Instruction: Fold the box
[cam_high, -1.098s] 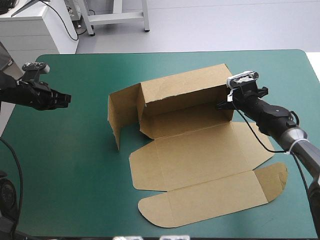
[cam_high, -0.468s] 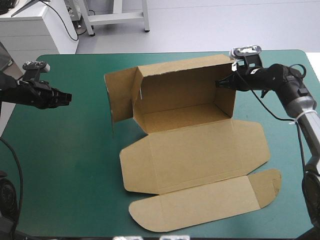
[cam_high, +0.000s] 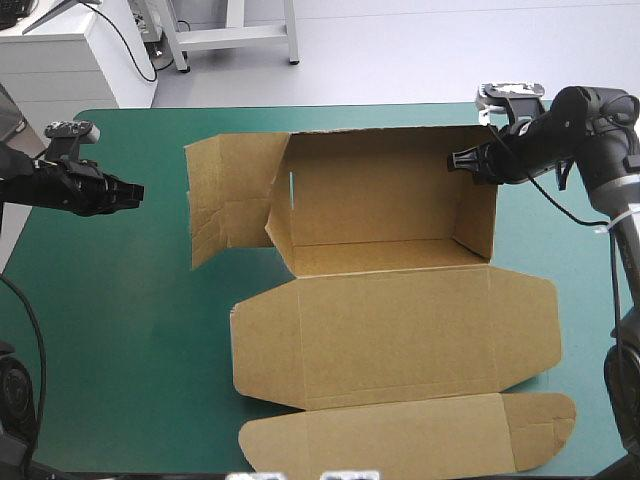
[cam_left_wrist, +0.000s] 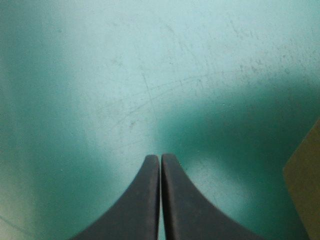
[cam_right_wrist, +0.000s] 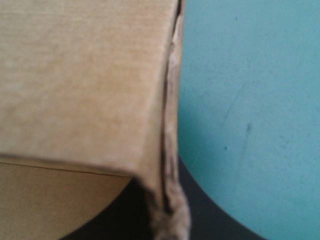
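Teal-green cover (cam_high: 150, 300) carries box (cam_high: 390, 320); right jaws grip its end wall (cam_high: 478, 215)

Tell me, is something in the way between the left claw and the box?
No, nothing visible is. Only bare teal-green cover lies between the left claw, which is shut, and the box, whose side flap is nearest to it. The right claw is shut on the box's other end.

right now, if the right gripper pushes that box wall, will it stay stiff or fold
Likely stiff within panels but hinging at creases: the box is one thin sheet, walls up, lid panels flat. Probably light: the right gripper alone holds its wall corner. The untucked left flap would likely swing.
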